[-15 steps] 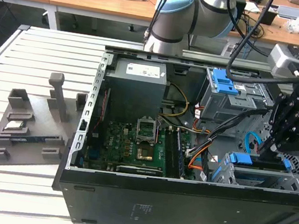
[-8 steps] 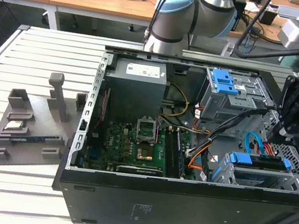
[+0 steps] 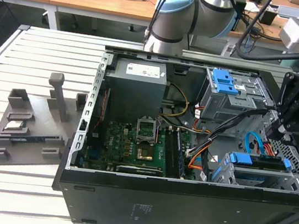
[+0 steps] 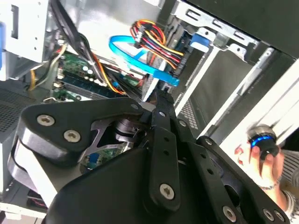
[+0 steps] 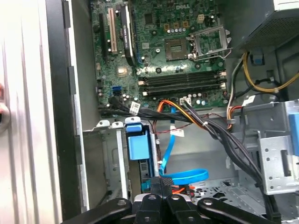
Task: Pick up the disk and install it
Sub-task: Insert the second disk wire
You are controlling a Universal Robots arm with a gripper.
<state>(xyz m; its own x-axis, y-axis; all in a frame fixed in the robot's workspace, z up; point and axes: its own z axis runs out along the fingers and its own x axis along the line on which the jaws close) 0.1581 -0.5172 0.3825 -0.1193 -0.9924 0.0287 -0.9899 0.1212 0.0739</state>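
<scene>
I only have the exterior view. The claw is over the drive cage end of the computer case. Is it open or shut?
Observer: Shut. In both wrist views the claw has its fingers pressed together, with nothing between them.
Operator: What's by the tip?
Observer: In the first wrist view, a blue flat cable loops just past it.
Operator: Anyone close by?
Observer: Yes. In the second wrist view, a person's hand is at a small object lit blue.

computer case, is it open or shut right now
Open. The computer case lies on its side with no cover on top, so the circuit board and cables inside show.
</scene>
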